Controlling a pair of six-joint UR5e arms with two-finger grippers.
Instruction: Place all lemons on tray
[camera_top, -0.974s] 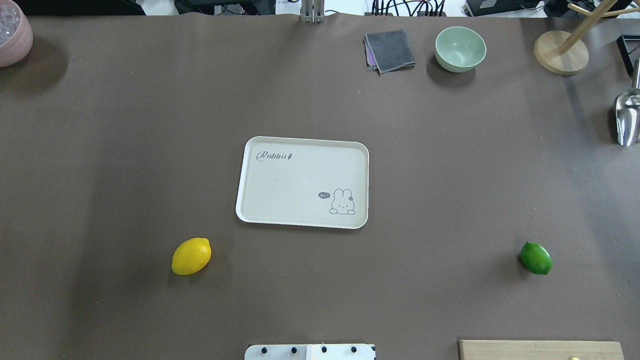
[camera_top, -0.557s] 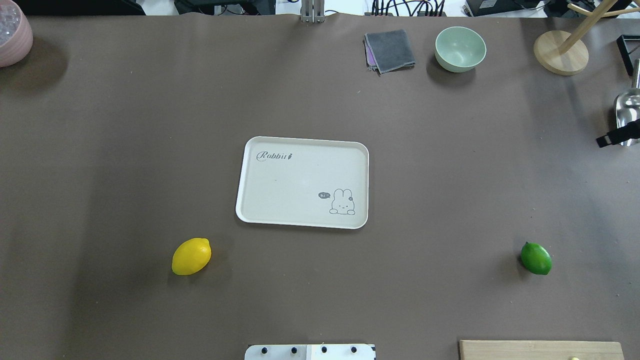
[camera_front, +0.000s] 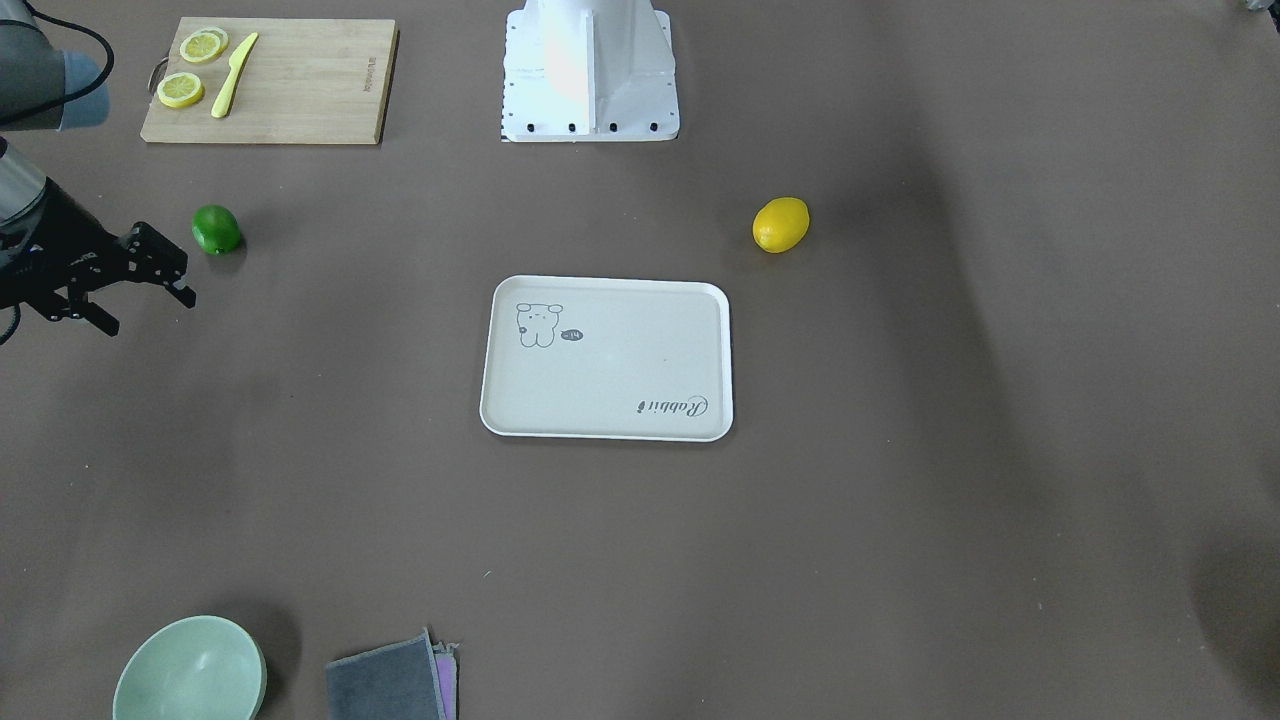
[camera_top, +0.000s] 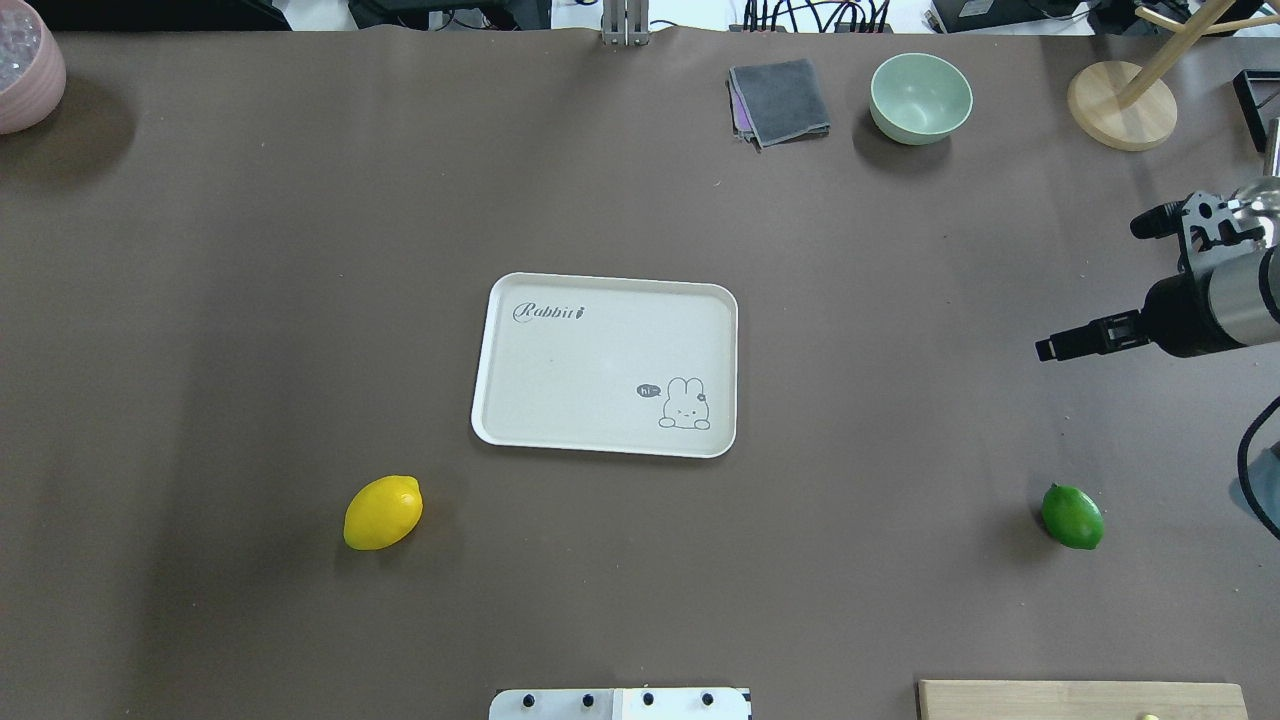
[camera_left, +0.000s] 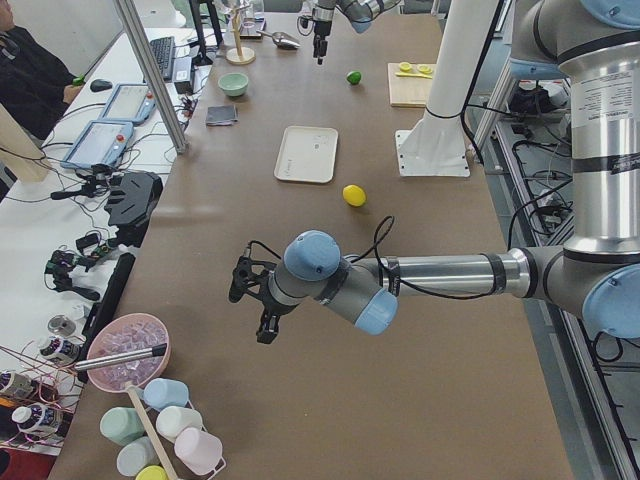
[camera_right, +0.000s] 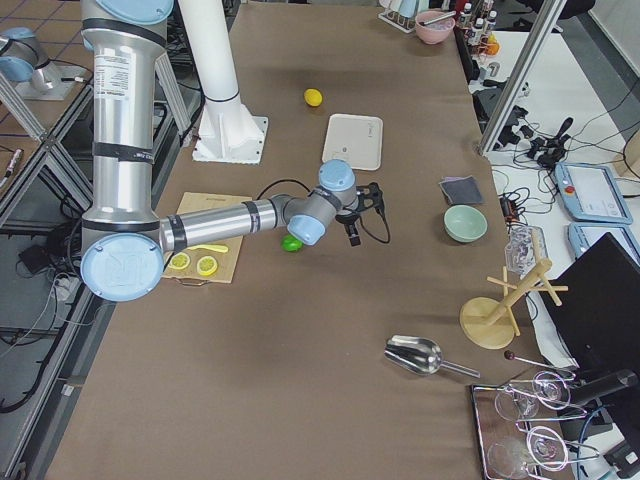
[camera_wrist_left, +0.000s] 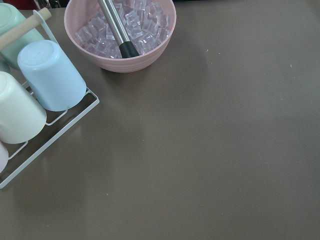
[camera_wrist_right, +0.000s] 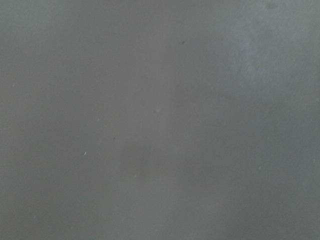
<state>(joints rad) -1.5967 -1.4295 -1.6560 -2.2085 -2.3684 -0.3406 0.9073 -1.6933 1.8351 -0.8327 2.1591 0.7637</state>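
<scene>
The yellow lemon (camera_top: 383, 512) lies on the table in front of the tray's left corner. The green lemon (camera_top: 1072, 516) lies far to the right, also seen in the front view (camera_front: 216, 229). The off-white tray (camera_top: 530, 400) sits mid-table with nothing on it. My right gripper (camera_top: 1092, 287) is open and empty, hovering beyond the green lemon, apart from it; it also shows in the front view (camera_front: 150, 312). My left gripper (camera_left: 250, 300) shows only in the exterior left view, far left of the tray; it is open.
A wooden cutting board (camera_front: 300, 80) with lemon slices and a knife lies near the robot's right side. A green bowl (camera_top: 920, 97), grey cloth (camera_top: 780, 100) and wooden stand (camera_top: 1120, 105) line the far edge. A pink ice bowl (camera_wrist_left: 120, 35) and cup rack (camera_wrist_left: 50, 75) stand far left.
My right arm has come in from the right edge and moved leftward over the table, gripper open. Both lemons and the tray have not moved.
</scene>
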